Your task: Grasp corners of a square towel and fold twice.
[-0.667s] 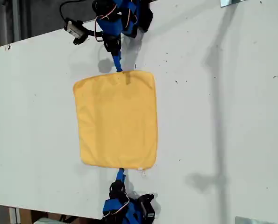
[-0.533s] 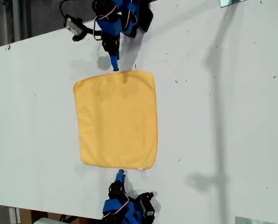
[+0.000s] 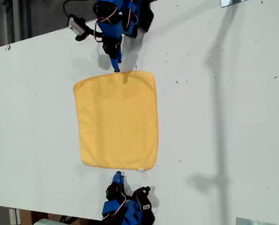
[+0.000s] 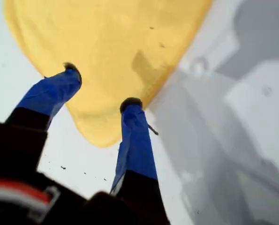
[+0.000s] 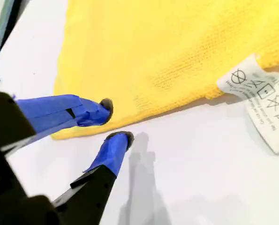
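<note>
A soft yellow-orange square towel (image 3: 116,120) with stitched edges and rounded corners lies flat and unfolded on a white table (image 3: 223,117), a little toward the exterior view's left of centre. A small white care tag (image 3: 142,172) pokes out from the towel's corner at the exterior view's lower right; in the second wrist view the tag (image 5: 261,101) shows printed laundry symbols.

Our two blue-and-black arms stand at opposite edges of the towel. Our second gripper (image 5: 116,122) is the one near the tag, at the bottom of the exterior view (image 3: 117,177). Its blue-taped jaws are parted a little, nothing between them, just off the towel's hem (image 5: 144,110).

Our first gripper (image 4: 101,86) is at the top of the exterior view (image 3: 116,65), its tip at the towel's far edge. Its blue jaws are spread wide apart and hold nothing, hanging over a rounded corner (image 4: 101,136) of the cloth (image 4: 111,42). We cannot tell whether its tips touch the fabric.
</note>
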